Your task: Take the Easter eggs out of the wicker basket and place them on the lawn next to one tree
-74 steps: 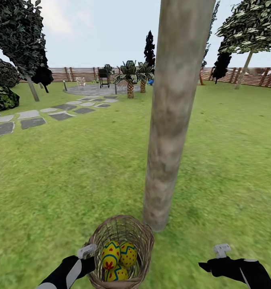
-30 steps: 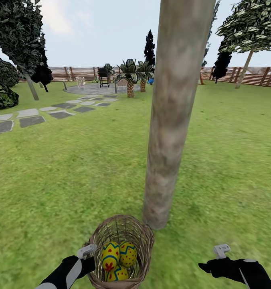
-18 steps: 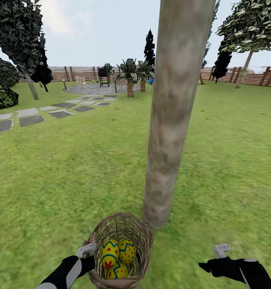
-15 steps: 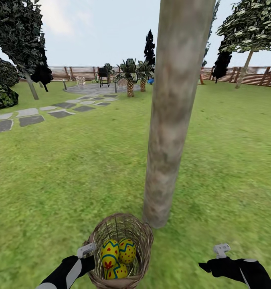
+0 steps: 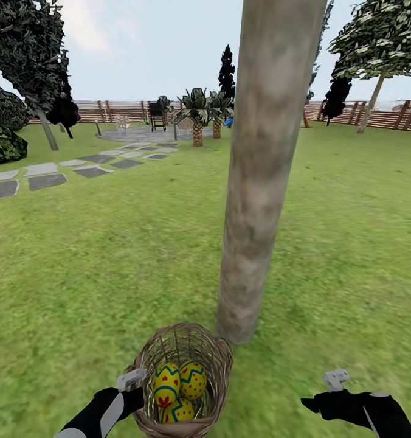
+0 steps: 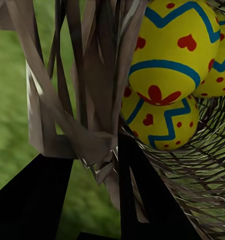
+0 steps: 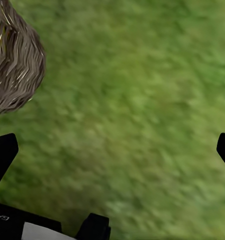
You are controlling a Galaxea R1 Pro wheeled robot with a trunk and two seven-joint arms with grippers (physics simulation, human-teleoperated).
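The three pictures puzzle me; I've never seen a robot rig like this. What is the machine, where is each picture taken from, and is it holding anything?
These are simulator renders from a two-armed wheeled robot in a garden. The large picture comes from its head camera, looking down over both arms at the lawn. A tree stands just ahead. The left end effector grips the rim of a wicker basket with three Easter eggs inside. The left wrist camera shows that grip up close: dark fingers around wicker strands, the eggs beside them. The right wrist camera looks down at grass between the open, empty right end effector.
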